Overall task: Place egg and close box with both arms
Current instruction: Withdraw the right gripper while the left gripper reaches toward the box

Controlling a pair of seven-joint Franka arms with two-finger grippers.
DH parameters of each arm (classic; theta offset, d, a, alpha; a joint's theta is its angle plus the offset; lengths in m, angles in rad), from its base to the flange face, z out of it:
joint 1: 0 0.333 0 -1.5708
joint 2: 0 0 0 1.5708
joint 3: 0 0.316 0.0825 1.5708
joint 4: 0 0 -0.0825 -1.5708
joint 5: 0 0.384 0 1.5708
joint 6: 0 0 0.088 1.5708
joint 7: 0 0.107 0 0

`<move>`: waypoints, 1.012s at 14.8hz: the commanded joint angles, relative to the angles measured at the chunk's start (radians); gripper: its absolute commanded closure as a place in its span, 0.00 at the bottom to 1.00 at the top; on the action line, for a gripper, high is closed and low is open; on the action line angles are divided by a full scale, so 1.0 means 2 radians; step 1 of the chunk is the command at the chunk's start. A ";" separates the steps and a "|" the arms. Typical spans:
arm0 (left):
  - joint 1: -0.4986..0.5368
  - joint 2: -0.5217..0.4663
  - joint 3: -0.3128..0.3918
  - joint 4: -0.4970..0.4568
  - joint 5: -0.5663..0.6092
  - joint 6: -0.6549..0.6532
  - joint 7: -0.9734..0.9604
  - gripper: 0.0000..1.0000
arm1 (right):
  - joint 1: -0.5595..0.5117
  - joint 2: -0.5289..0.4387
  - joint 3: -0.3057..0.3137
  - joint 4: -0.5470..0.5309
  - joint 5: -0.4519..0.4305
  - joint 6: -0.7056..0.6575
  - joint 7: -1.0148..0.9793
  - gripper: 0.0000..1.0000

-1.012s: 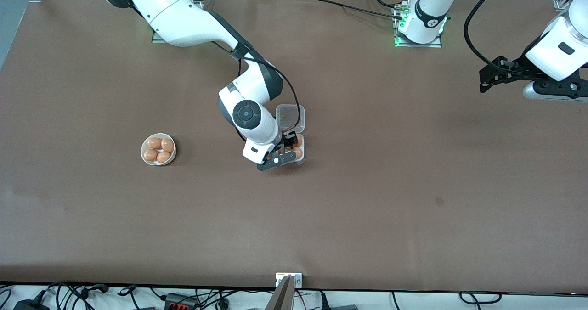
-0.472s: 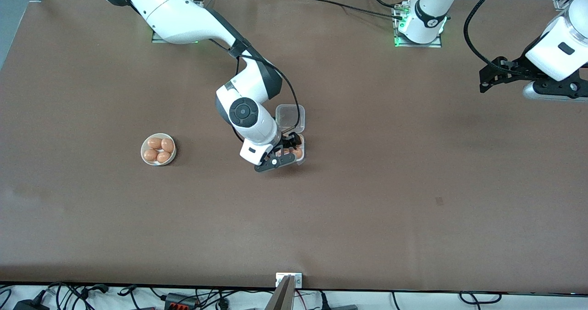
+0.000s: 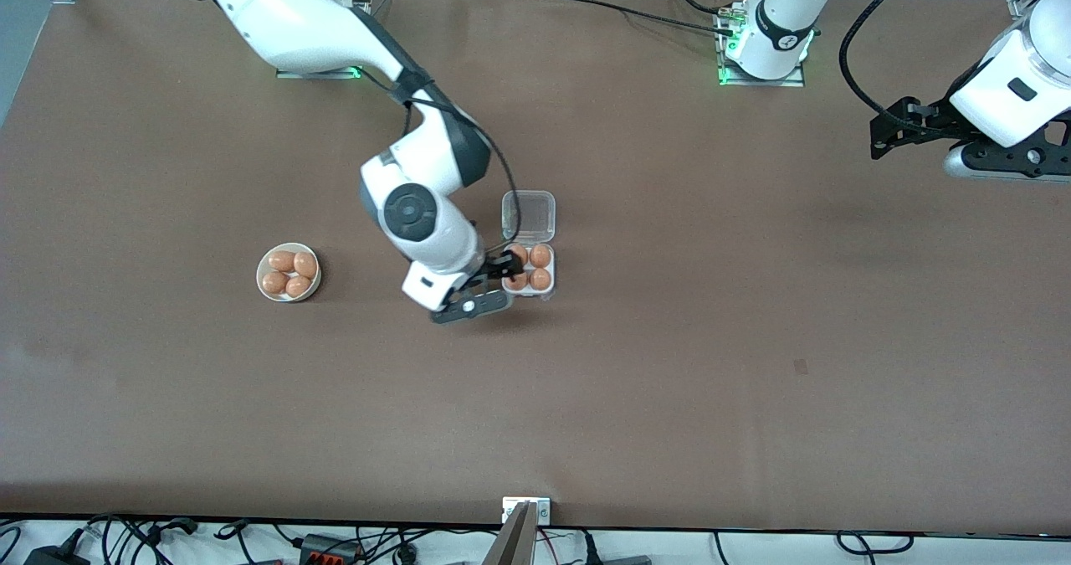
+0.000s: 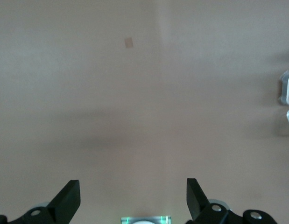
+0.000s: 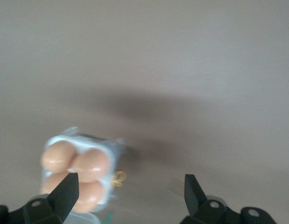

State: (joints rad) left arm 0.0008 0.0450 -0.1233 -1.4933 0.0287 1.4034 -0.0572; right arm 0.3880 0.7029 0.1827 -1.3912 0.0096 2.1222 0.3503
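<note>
Four eggs fill box, lid open | right claw empty, spread, beside it | left claw spread, waiting

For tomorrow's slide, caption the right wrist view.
Open right gripper above the table, beside the box holding four eggs.

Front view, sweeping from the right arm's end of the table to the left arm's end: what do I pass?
Round white bowl of eggs → right gripper → clear-plastic four-cell egg box with open lid → left gripper, waiting open above the brown table.
</note>
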 commanded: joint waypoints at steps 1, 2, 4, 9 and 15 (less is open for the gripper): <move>0.002 0.029 -0.004 0.016 -0.007 -0.034 0.005 0.00 | -0.057 -0.041 0.005 -0.007 -0.021 -0.065 -0.001 0.00; 0.000 0.029 -0.005 0.016 -0.007 -0.040 0.007 0.00 | -0.075 -0.053 0.005 -0.007 -0.041 -0.084 -0.001 0.00; -0.007 0.034 -0.007 0.016 -0.006 -0.037 0.005 0.00 | -0.108 -0.068 0.007 -0.007 -0.057 -0.101 -0.004 0.00; -0.017 0.058 -0.007 0.014 -0.006 -0.047 0.030 0.31 | -0.142 -0.098 0.005 -0.007 -0.055 -0.135 -0.007 0.00; -0.061 0.057 -0.031 -0.012 -0.036 -0.066 -0.006 0.98 | -0.202 -0.152 0.002 -0.005 -0.053 -0.204 -0.016 0.00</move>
State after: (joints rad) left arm -0.1158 0.1606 -0.1639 -1.4965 0.0089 1.2790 -0.0364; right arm 0.0179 0.4542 0.1778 -1.3872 -0.0862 1.8044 0.3328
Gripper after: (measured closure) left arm 0.661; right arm 0.000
